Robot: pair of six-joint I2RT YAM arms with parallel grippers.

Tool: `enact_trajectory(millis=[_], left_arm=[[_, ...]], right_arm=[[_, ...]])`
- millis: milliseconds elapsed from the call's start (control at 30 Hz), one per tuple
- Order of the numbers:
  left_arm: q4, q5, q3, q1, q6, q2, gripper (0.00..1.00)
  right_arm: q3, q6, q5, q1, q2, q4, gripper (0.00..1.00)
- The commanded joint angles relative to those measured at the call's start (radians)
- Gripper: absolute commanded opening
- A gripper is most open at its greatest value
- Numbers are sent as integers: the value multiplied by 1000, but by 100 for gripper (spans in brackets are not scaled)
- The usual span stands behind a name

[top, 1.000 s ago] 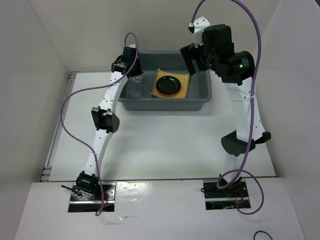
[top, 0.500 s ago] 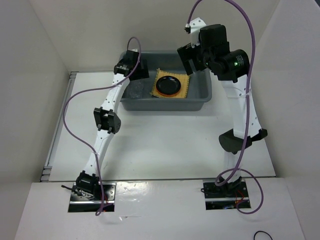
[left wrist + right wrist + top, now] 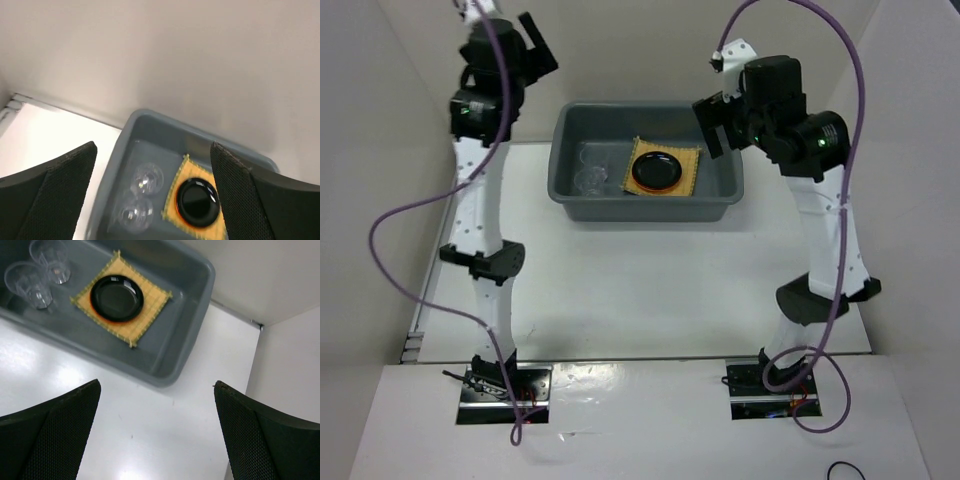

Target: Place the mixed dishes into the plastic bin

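Black plate [image 3: 117, 297] covers the orange plate [image 3: 93, 305] except its rim.

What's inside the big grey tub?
In the grey tub, two clear cups stand beside a tan mat. A black plate sits on the mat. Only the rim of an orange plate peeks out under it; the rest of it, and the mat's middle, are covered.

I hold the left gripper [image 3: 538, 45] high at upper left, jaws wide apart; the right gripper [image 3: 712, 125], upper right, equally wide.
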Motion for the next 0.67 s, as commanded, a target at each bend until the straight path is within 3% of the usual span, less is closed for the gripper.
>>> enact_trajectory(millis=[0,67,100,200,267,367,533,633], left_arm=[[-157,-32,-182,21,3,-147,100],[-157,-16,-341,12,3,-283,100],[-122,-16,-544,12,15,-342,100],[-66,-16,-846,-8,37,-649,100],[-32,19,-1114,-8,48,-786,100],[40,113,-1380,12,39,-1055,100],[-2,249,-1496,21,39,-1114,100],[11,289,-1561,21,69,-1146,100]], right_arm=[[-139,-1,45,-12,-174,8,98],[-222,-21,45,-12,-276,8,98],[-315,-21,45,-12,-315,8,98],[-514,-21,45,32,-486,8,98],[-611,-21,36,41,-571,8,98],[-855,-32,49,41,-764,8,98],[-1137,-48,102,31,-1007,135,98],[-1234,3,102,14,-1056,208,98]])
